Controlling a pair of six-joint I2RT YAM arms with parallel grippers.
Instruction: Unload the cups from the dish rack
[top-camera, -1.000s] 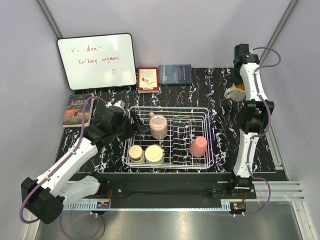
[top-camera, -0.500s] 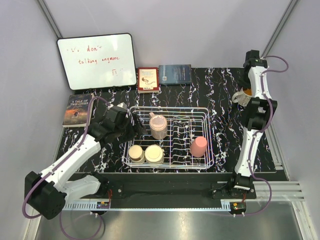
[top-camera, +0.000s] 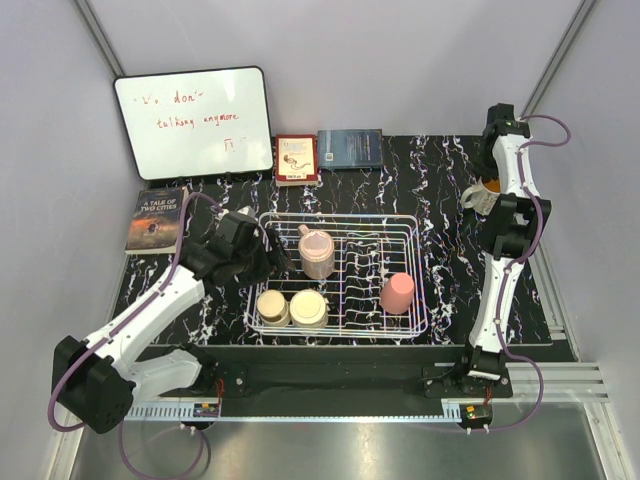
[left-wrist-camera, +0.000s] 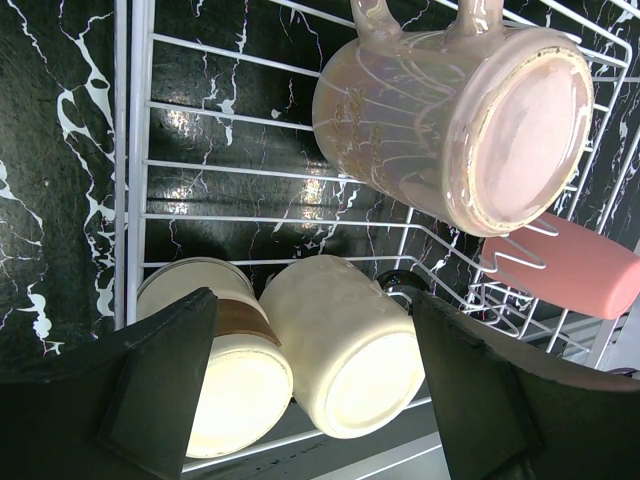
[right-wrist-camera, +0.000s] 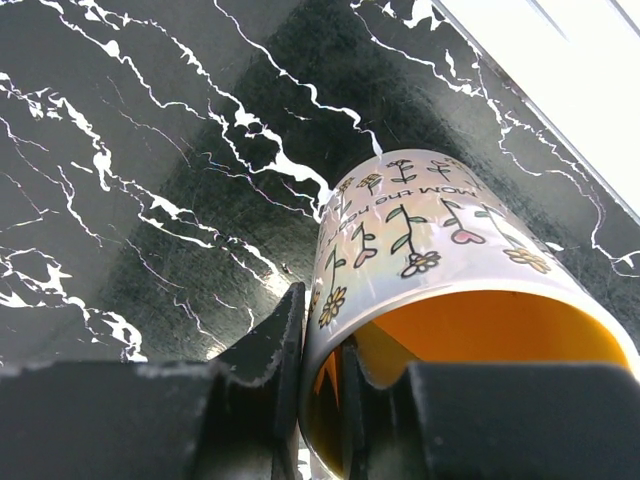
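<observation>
Right gripper (right-wrist-camera: 320, 372) pinches mug (right-wrist-camera: 430, 250) wall, one finger inside the rim, so it hangs tilted over far-right tabletop (right-wrist-camera: 150, 200), well apart from rack (top-camera: 340, 220). Left gripper (left-wrist-camera: 315, 385) spread wide above two cream cups (left-wrist-camera: 345, 350) in rack's near-left corner, likely next pick

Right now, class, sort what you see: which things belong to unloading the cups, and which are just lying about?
Job: dish rack, pinkish mug, two cream cups, pink tumbler, flowered mug.
Lying about: whiteboard, red book, blue book, dark paperback.
</observation>
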